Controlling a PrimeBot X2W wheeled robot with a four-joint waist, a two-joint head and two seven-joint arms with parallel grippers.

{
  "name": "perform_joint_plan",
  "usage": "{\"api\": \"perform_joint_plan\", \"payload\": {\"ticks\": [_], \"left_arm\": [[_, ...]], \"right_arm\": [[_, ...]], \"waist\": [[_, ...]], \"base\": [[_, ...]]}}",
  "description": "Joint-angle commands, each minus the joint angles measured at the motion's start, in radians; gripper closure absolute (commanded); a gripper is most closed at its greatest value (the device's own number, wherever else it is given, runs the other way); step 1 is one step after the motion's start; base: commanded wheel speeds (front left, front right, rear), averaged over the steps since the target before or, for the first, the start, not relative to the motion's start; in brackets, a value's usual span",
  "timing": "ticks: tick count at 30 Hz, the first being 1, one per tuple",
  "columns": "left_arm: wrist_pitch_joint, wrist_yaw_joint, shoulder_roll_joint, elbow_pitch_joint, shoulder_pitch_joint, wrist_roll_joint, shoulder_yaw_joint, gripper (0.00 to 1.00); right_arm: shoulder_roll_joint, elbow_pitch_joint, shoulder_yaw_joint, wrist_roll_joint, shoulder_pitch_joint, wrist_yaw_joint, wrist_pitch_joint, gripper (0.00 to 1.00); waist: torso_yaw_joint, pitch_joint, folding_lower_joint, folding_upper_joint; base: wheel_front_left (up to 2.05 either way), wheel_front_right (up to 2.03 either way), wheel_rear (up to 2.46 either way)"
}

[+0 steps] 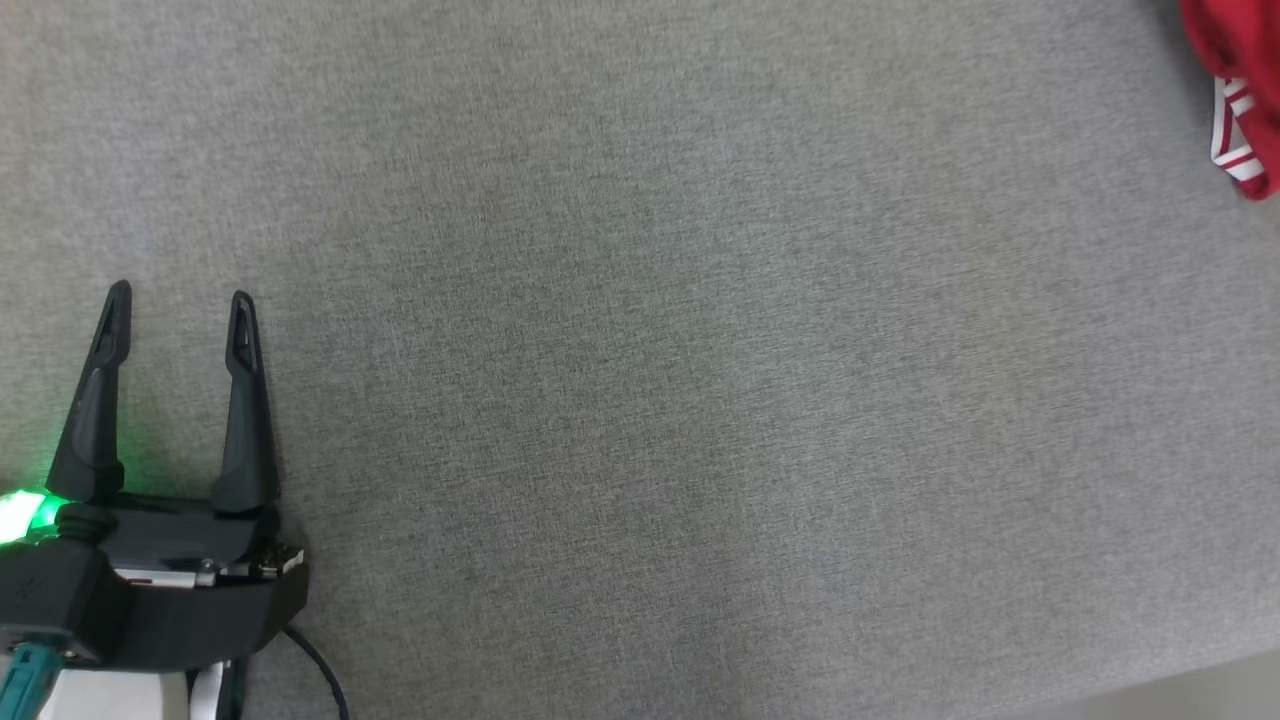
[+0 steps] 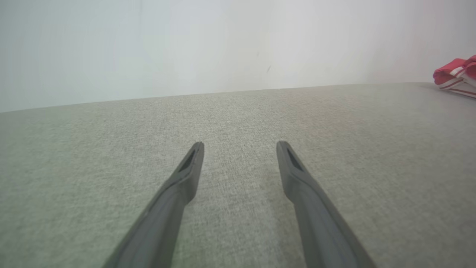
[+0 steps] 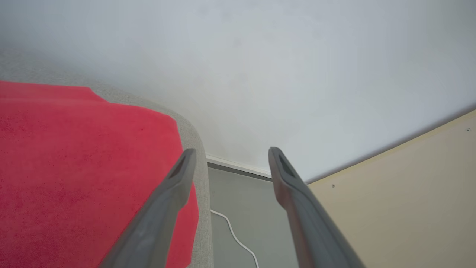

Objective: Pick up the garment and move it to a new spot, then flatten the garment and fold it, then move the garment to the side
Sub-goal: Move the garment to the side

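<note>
Lying at the grey surface's (image 1: 640, 360) far right corner, the red garment (image 1: 1245, 50) looks folded and set aside; little seems left. The right gripper (image 3: 231, 150) hangs over its edge, fingers apart, empty; the left gripper (image 1: 181, 292) stands spread near the left edge.

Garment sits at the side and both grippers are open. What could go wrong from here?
1. The red garment lies close to the table edge, above the floor; a nudge might slide it off.
2. The right gripper is open with one finger high over the cloth; coming down could snag and drag it.
</note>
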State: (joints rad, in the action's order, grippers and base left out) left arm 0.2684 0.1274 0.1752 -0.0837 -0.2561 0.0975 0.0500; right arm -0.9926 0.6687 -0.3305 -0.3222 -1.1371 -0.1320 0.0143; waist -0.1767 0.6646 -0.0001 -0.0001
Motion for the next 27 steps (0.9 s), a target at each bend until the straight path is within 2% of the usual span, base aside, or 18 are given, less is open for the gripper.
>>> {"api": "perform_joint_plan", "payload": {"ticks": [1, 15, 20, 27], "left_arm": [[-0.008, -0.009, 0.001, 0.048, -0.022, -0.001, 0.01, 0.0], [-0.003, -0.021, -0.042, 0.078, 0.116, 0.028, 0.087, 0.0], [-0.003, -0.022, -0.052, 0.087, 0.166, 0.033, 0.115, 0.0], [-0.003, -0.023, -0.069, 0.099, 0.221, 0.037, 0.138, 0.0]], "right_arm": [[0.011, 0.0, 0.004, 0.003, -0.012, 0.003, -0.008, 0.0], [0.134, -0.022, -0.02, -0.039, 0.056, 0.003, -0.17, 0.0], [0.214, -0.05, 0.001, -0.041, 0.119, 0.003, -0.216, 0.0], [0.369, -0.125, 0.083, -0.001, 0.263, 0.003, -0.241, 0.0]], "waist": [[0.0, -0.022, 0.0001, 0.0001], [0.02, -0.266, 0.0001, 0.0001], [0.03, -0.344, 0.0001, 0.0001], [0.036, -0.431, 0.0001, 0.0001]], "base": [[0.0, 0.0, 0.0], [0.0, 0.0, 0.0], [0.0, 0.0, 0.0], [0.0, 0.0, 0.0]]}}
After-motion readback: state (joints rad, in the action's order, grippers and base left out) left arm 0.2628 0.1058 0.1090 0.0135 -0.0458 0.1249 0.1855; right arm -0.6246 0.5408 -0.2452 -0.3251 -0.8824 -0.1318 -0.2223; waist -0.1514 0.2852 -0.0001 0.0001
